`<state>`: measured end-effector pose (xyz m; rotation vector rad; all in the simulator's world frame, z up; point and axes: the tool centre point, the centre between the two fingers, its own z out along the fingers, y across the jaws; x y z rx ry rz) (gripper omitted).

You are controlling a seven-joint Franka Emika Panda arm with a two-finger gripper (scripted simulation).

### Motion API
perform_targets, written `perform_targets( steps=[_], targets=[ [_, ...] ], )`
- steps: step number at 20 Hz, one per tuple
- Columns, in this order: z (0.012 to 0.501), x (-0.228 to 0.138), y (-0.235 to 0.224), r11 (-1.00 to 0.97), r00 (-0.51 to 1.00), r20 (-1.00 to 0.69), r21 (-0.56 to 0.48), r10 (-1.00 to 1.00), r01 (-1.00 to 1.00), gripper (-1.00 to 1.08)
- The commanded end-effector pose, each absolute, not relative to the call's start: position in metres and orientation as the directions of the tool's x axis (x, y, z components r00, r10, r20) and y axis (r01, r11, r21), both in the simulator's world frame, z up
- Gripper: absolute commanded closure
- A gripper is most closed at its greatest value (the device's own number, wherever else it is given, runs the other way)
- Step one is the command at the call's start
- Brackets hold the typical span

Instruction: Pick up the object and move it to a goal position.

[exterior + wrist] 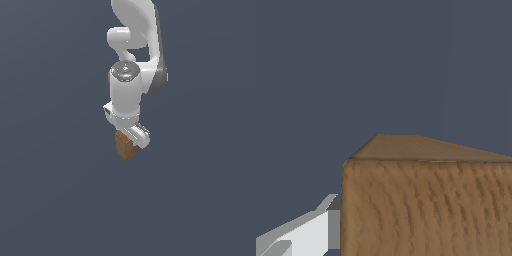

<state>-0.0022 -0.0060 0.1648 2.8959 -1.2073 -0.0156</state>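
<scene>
exterior view distant; wrist view close; share block (pixel 125 145).

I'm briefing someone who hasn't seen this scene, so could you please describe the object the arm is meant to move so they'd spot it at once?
Find the white robot arm against the plain dark grey background, then follow it down to its gripper. The wooden block sits right at the gripper: brown, wood-grained, taller than wide, and the only coloured thing in view.

We see the arm (pixel 134 30) cut off by the exterior view's upper edge. The hand (pixel 131 136) covers the wooden block's (pixel 125 146) upper part. In the wrist view, the block (pixel 426 200) overruns two picture edges, leaving one finger (pixel 303 232) partly visible.
</scene>
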Motion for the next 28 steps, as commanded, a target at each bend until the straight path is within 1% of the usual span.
perform_targets(
  steps=[1, 18, 23, 28],
  targets=[
    [0.183, -0.007, 0.002, -0.704, 0.704, 0.0, 0.0, -0.71, -0.71, 1.08],
    [0.314, -0.083, 0.086, -0.704, 0.704, 0.002, 0.002, -0.71, -0.71, 1.08],
    [0.342, -0.097, 0.104, -0.704, 0.704, 0.002, 0.001, -0.71, -0.71, 1.08],
    [0.355, -0.103, 0.113, -0.704, 0.704, 0.001, 0.001, -0.71, -0.71, 1.08]
  ],
)
